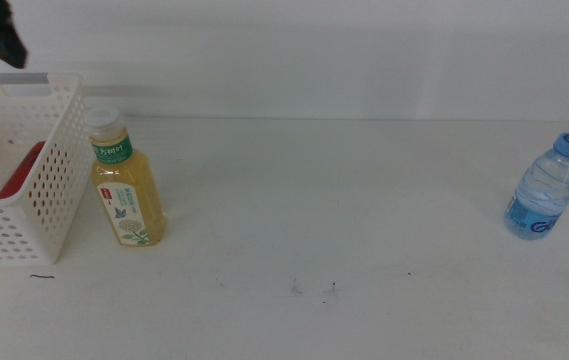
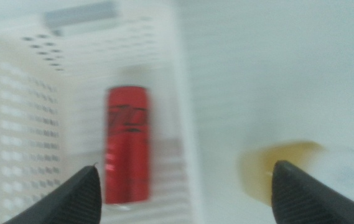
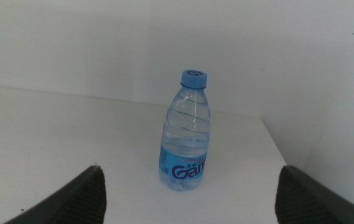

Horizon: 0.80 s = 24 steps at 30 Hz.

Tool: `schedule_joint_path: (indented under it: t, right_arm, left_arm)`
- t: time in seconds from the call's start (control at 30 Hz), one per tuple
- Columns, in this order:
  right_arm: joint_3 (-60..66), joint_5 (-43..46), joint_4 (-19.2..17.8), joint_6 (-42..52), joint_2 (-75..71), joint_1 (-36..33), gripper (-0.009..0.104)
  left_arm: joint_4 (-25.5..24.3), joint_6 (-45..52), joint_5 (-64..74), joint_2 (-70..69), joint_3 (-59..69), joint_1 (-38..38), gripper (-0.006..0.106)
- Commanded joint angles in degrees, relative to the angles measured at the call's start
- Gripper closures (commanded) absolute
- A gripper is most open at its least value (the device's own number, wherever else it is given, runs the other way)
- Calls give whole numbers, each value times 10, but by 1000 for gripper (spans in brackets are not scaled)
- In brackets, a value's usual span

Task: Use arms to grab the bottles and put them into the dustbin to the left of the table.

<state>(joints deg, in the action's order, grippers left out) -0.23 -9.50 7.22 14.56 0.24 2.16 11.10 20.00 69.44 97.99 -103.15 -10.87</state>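
Red can [image 2: 127, 144] lies in basket [image 1: 49, 190], L side of table [image 1: 364, 220].
L gripper [image 2: 186, 186] above basket, jaws wide, empty. Tea bottle [image 1: 124, 185] upright just beside basket. R gripper [image 3: 189, 193] wide, facing upright water bottle [image 3: 188, 130] near table's R edge.

Left wrist view's all smeared: can [image 2: 127, 144] and basket [image 2: 24, 118] soft, tea bottle [image 2: 288, 163] a yellow blur. Basket cut off at nine o'clock.

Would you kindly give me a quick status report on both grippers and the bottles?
Left gripper open above white perforated basket; slim red can already inside. Right gripper open, facing clear blue-capped water bottle. Yellow tea bottle upright beside basket.
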Motion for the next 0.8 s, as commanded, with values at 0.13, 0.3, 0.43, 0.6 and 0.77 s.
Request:
schedule_joint_path:
  t: [0.13, 0.3, 0.43, 0.6, 0.77]
  right_arm:
    - [2, 5, -4, 5, -2, 2, 2]
    - [2, 5, -4, 5, -2, 2, 2]
    - [2, 5, -4, 5, -2, 2, 2]
    - [2, 5, -4, 5, -2, 2, 2]
    - [2, 5, -4, 5, -2, 2, 2]
  left_arm:
    - [17, -25, -115, -165, 184, 76, 7]
    - [32, -25, -225, -269, 323, 138, 7]
    - [54, -19, -346, -345, 444, 175, 7]
    - [79, -19, -436, -441, 570, 200, 7]
    - [88, -19, -462, -537, 662, 202, 7]
